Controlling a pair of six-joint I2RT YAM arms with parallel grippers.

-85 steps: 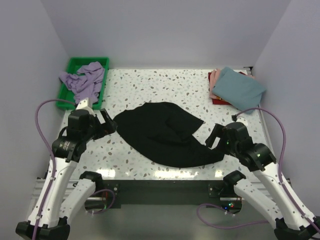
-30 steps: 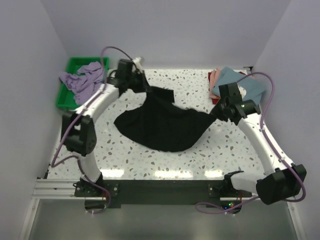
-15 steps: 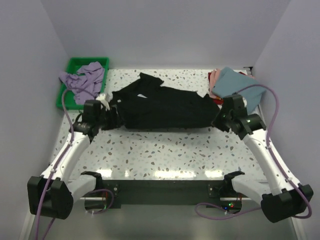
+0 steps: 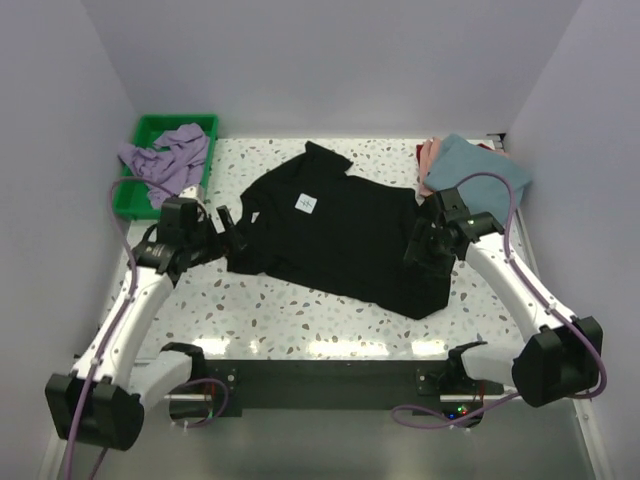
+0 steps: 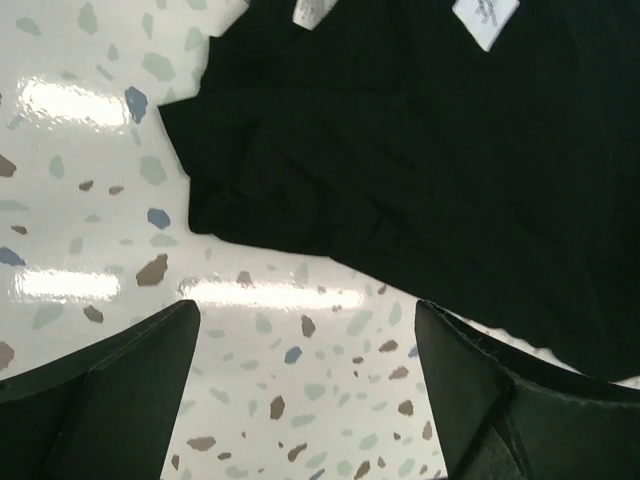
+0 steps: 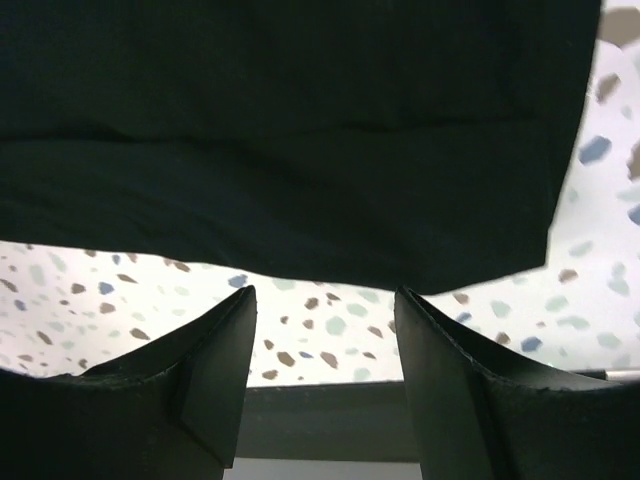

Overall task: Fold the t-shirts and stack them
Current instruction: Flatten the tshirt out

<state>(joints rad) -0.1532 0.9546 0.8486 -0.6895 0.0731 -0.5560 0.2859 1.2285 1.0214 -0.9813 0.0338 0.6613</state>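
Black t-shirt (image 4: 340,235) lies flat between left tool (image 4: 230,224) and right tool (image 4: 425,250), both spread.

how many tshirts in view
5. Black tee spread mid-table; lavender tee crumpled in the green tray, far left; teal tee atop the far-right stack, with pink tee and red tee edges peeking out beneath. Others may be hidden in that stack.

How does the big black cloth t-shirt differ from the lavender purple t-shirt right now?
The big black cloth t-shirt lies spread out on the speckled table; the lavender purple t-shirt sits crumpled in the green plastic tray. The black one covers far more area. Neither is folded yet.
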